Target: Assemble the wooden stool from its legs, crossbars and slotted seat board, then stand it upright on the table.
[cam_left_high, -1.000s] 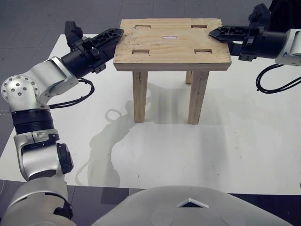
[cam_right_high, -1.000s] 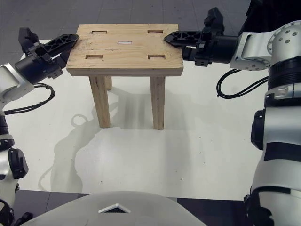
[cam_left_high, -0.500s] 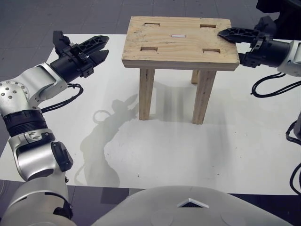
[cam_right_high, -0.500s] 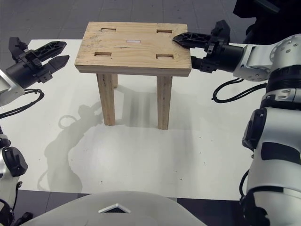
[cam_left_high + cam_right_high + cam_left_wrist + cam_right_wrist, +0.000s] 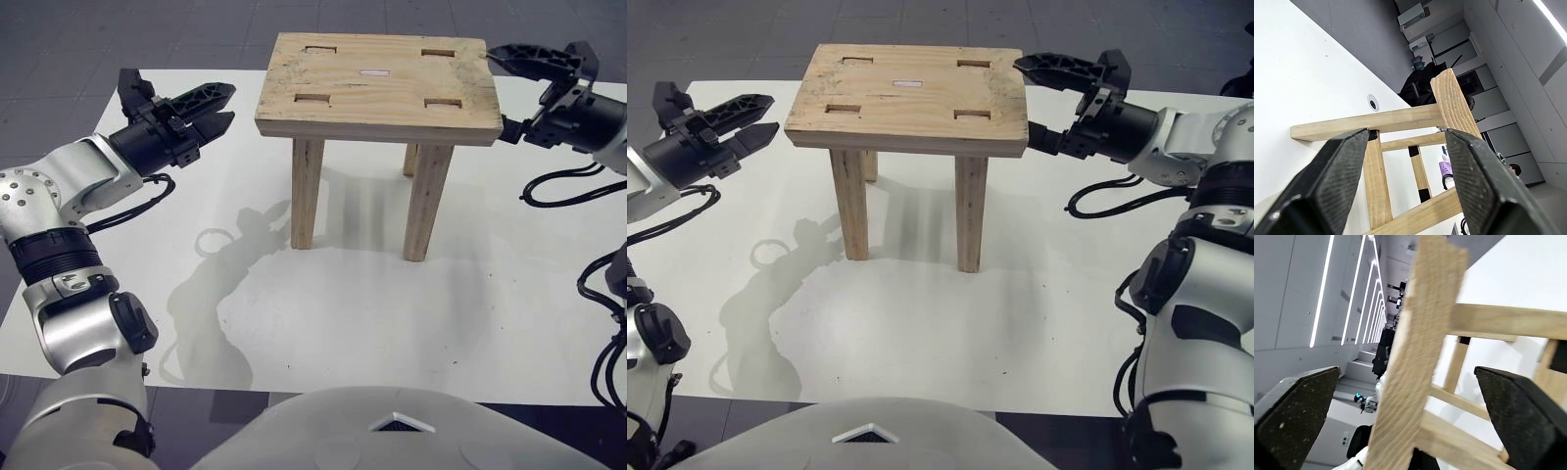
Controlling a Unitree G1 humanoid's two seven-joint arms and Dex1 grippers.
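Large indoor hall, looks like robotics lab or test space; grey tiled floor (image 5: 118, 34) around white surface (image 5: 509, 323); tall grey wall panels (image 5: 1508, 39); long ceiling light strips (image 5: 1321, 293) in parallel rows; grey cabinet doors (image 5: 1447, 46) along far wall

Silver jointed arms (image 5: 61, 188), looping black cables (image 5: 145, 199); black left hand (image 5: 223, 106), right hand (image 5: 1026, 98)

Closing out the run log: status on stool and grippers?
Left gripper open, clear of the stool. Right gripper open, astride the seat's right edge. Stool assembled, upright on the table.
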